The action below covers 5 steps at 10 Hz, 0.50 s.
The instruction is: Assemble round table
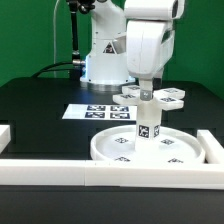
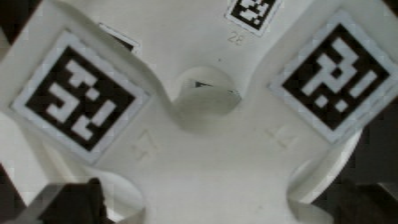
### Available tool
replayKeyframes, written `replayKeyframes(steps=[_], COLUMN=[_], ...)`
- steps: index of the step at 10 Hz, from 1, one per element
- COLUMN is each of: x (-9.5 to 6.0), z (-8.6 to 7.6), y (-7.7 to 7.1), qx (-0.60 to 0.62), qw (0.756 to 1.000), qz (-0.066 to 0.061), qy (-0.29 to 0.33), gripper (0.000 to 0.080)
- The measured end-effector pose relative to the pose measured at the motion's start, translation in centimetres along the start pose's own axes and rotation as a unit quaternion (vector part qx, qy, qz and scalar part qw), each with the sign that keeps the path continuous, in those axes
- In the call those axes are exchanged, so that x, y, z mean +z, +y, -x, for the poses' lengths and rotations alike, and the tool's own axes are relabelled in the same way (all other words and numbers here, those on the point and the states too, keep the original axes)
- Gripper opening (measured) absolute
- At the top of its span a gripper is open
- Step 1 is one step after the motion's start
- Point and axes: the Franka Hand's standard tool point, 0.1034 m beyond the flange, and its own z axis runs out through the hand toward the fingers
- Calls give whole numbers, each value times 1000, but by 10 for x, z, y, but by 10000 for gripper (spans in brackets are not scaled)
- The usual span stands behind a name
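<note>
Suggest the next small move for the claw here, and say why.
Probably lower a little, then close on the leg's top: the leg stands upright at the middle of the round disc, with the claw at its top. The cross-shaped foot sits on top of the leg, right under the claw.

In the exterior view the pincer's front finger mostly hides the other, so its gap is hard to read. The cylinder leg [image 1: 148, 122] covers the middle of the round disc [image 1: 108, 150]. The wrist view is blurred and close; the foot [image 2: 199, 110] runs past the frame at six, ten and two o'clock.
</note>
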Motion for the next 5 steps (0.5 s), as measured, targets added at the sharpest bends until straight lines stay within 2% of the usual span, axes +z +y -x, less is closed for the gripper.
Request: replayKeyframes(steps=[5], x=[4], z=[1], y=[-1], qx=[-8], qw=[1000], qz=[-1], qy=[-7], gripper=[649])
